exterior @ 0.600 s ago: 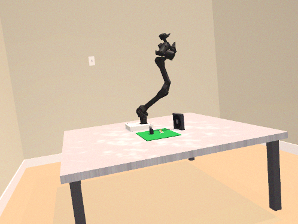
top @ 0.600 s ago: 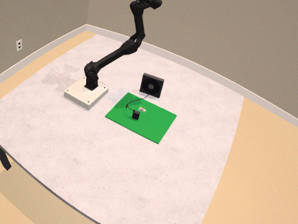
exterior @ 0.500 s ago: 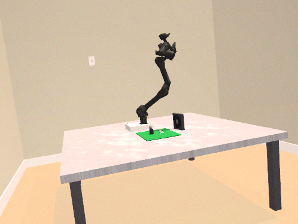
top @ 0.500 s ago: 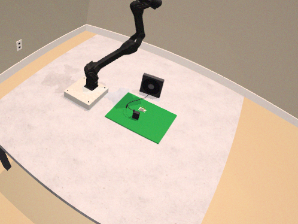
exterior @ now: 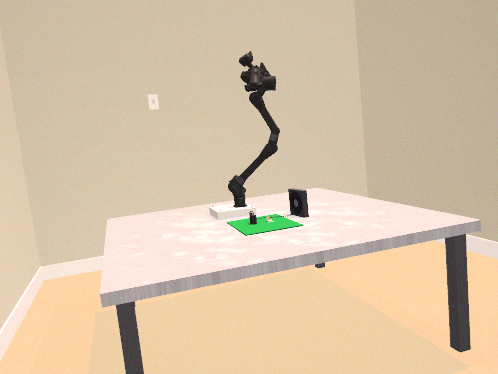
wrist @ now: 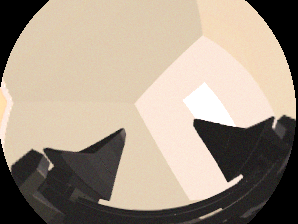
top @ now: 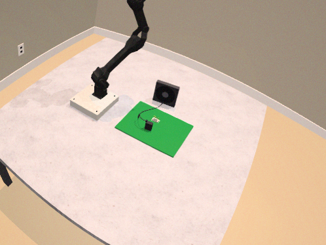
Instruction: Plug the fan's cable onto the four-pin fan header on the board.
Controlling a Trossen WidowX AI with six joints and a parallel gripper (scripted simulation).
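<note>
Up high, the gripper (exterior: 252,70) sits at the top of the raised arm (exterior: 265,145), far above the table (exterior: 280,250), its fingers spread almost as wide as they go with nothing between them and nothing touching them. From the wrist view, the two dark fingertips frame only pale wall and a bright patch; the board and plug do not appear there at all.

The exterior view is the only one showing the whole arm with its gripper; the top view cuts the arm off above the elbow. The top view, in turn, shows the layout best. The green board (top: 163,137) lies flat on the table just beside the arm's white base plate (top: 80,106). The black fan (top: 166,93) stands upright at the board's far edge. Its thin cable (top: 145,113) curls from the fan across the board to the black plug (top: 148,125), which stands on the board just beside the small pale fan header (top: 156,120), apparently not seated on it, though the parts are too small to judge contact. From the exterior view the plug (exterior: 253,218) stands upright near the header (exterior: 270,218).
</note>
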